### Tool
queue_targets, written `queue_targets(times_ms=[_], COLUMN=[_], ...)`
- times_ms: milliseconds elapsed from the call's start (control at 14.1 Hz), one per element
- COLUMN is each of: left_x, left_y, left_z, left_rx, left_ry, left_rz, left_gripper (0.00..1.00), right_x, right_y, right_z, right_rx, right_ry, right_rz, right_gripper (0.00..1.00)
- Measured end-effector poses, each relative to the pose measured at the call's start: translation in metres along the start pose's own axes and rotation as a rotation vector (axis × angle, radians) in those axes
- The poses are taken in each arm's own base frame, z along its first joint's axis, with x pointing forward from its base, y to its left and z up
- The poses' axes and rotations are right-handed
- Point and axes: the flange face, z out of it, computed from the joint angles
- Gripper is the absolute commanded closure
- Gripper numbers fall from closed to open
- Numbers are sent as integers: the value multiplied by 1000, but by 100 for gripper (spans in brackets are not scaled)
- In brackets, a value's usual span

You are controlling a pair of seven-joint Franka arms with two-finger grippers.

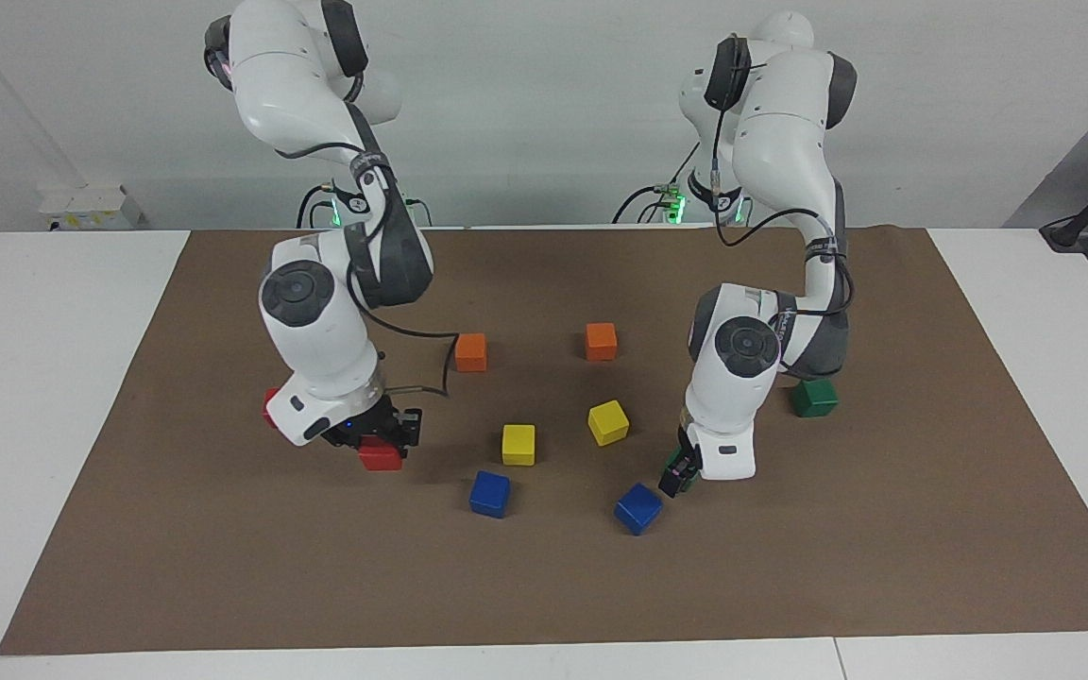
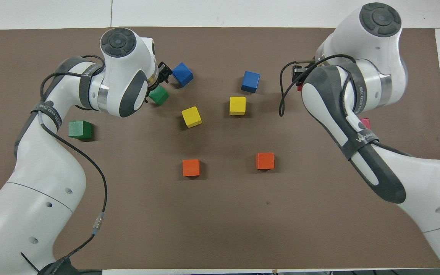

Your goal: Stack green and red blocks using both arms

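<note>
2 stacks are wanted and neither is built, so the risks lie in the placing and the pick-up.

Nearest the robots of the task's pieces, the resting green cube (image 1: pixel 814 397) sits on the brown mat (image 1: pixel 544 586) toward the left arm's end, in plain view. The resting red cube (image 2: pixel 365 122) lies toward the right arm's end, mostly hidden under the right arm in both views. That hiding is the 1st hazard: the wrist could nudge the cube while lining up over it.

The right gripper (image 1: pixel 381 451) is clamped on the carried red cube (image 1: pixel 381 459), over the mat, still well short of the resting red one. Set down off-centre or twisted, it would slide off (these cubes look glossy), and a low approach would shove the lower cube away.

The left gripper (image 1: pixel 679 472) is low with its jaws wide about the second green cube (image 2: pixel 159 95), not yet closed on it as far as I can judge. That cube sits skewed, so closing on its corners could spin it out. A blue cube (image 1: pixel 637 508) lies just beside it, farther from the robots, and a finger could knock it.
</note>
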Motion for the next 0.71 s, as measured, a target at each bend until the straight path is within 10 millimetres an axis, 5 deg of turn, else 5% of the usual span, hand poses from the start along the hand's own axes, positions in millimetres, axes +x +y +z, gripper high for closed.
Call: queue_targets(times_ms=[355,710], left_x=[-8,-8], left_y=[1,1], left_z=[9,9], left_rx=[-1,-2], left_ry=[-1,0], left_rz=[10,11], left_gripper=[0,3], right_x=[-25,-81], right_y=[83,99], right_z=[-12,-6], right_rx=[-25,-48], right_ry=[-56,-91], right_rz=[-52,-53], right_gripper=[100,100])
